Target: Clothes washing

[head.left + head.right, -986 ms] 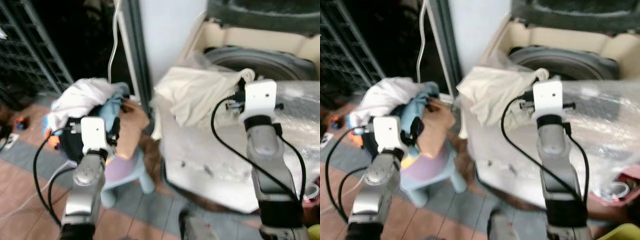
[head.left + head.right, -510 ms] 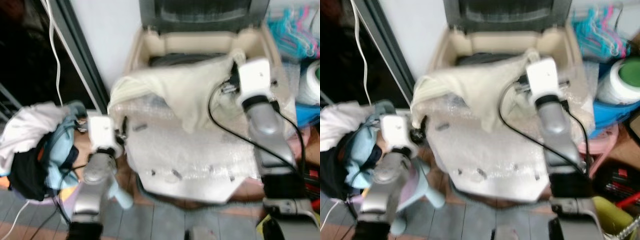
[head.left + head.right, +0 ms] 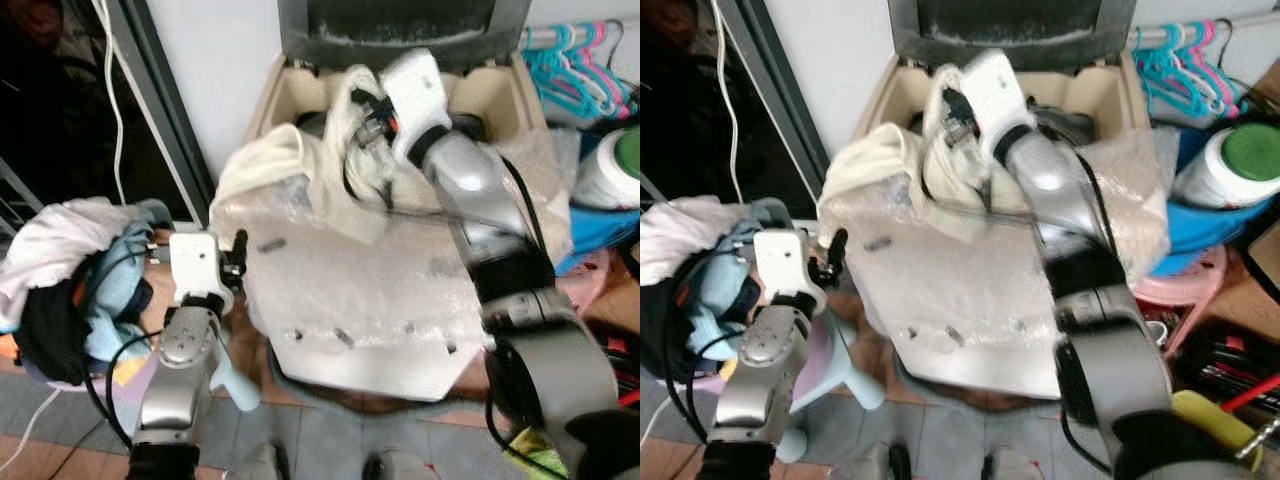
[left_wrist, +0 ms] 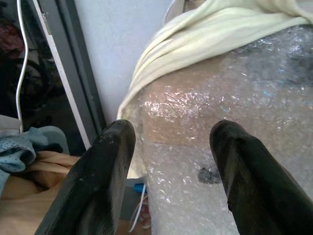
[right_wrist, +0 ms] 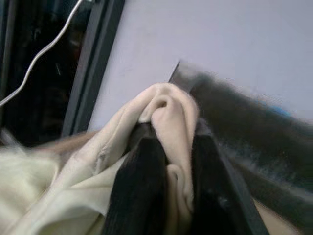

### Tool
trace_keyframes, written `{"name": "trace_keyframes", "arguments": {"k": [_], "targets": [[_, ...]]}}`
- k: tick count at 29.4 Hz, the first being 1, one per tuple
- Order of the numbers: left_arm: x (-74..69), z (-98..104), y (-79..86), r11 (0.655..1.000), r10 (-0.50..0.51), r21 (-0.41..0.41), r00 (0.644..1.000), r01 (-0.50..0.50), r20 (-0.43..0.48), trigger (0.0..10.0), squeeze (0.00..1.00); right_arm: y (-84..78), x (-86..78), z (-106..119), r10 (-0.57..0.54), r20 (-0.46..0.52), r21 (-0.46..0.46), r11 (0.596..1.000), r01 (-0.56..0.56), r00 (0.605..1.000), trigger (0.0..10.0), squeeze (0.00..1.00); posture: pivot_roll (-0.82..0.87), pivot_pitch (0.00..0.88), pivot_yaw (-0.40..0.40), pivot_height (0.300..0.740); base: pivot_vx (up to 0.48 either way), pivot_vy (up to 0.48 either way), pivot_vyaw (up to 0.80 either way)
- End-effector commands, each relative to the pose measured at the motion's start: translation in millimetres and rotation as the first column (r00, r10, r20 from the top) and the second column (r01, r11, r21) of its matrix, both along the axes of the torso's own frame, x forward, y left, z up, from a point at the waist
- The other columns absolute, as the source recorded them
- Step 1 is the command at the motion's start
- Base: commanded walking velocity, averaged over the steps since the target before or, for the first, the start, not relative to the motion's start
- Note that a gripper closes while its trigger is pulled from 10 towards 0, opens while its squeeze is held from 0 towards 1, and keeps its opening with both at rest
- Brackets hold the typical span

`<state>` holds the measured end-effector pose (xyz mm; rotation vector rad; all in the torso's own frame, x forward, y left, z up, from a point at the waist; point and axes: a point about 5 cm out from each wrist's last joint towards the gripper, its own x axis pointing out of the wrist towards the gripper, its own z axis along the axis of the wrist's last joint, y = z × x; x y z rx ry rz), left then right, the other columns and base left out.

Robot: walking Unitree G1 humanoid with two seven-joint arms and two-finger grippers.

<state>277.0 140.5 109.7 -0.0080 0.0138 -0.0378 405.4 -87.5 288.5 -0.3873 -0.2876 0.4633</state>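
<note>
At the far left a heap of clothes [image 3: 60, 270] sat on a small stool, beside the washer's left front corner. The left gripper [image 4: 168, 161] hovered just off that corner with its fingers spread wide and nothing between them, facing the bubble wrap [image 3: 350, 290] that covered the washing machine [image 3: 500, 95] top.

Further right, the cream garment [image 3: 300, 175] draped from the washer's left edge up toward the open tub mouth at the back. The right gripper [image 5: 168, 196] had its fingers pinched tight on a bunched fold of that cloth, above the back rim.

The cloth looked light, limp and soft, likely to sag, trail and snag on the wrap; a gathered bunch near its middle seemed the surest hold. No brand, label or writing could be read; the green-lidded jar [image 3: 1220, 165] at the right was too blurred.
</note>
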Motion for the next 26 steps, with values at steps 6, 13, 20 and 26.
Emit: {"name": "trace_keyframes", "arguments": {"k": [6, 13, 20, 26], "targets": [[1.2, 1, 4.9, 0.999, 0.033, 0.013, 0.999, -0.033, 0.003, 10.0, 0.00, -32.2, 0.1, 85, -0.258, 0.307, 0.230, 0.954, 0.191, 0.916, 10.0, 0.00, -0.07, 0.038, 0.063, 0.740, 0.000, 0.000, 0.00], [-0.1, 4, 5.8, 0.997, 0.072, 0.013, 0.997, -0.072, 0.008, 10.0, 0.00, -23.9, 15.9, 5, -0.233, -0.018, 0.119, 0.965, 0.234, 0.972, 10.0, 0.00, -0.05, 0.064, 0.057, 0.740, 0.000, 0.000, 0.00], [-5.7, -1, 8.0, 0.997, 0.072, 0.023, 0.997, -0.071, -0.017, 10.0, 0.00, -35.5, 3.5, -69, -0.156, -0.237, 0.180, 0.963, 0.201, 0.959, 10.0, 0.00, -0.05, 0.064, 0.070, 0.740, 0.000, 0.000, 0.00], [-3.5, -3, 10.1, 0.998, 0.057, 0.036, 0.998, -0.056, -0.025, 10.0, 0.00, -52.7, -24.3, -86, -0.161, -0.198, 0.195, 0.960, 0.200, 0.967, 10.0, 1.00, -0.06, 0.049, 0.083, 0.740, 0.000, 0.000, 0.00]]}}
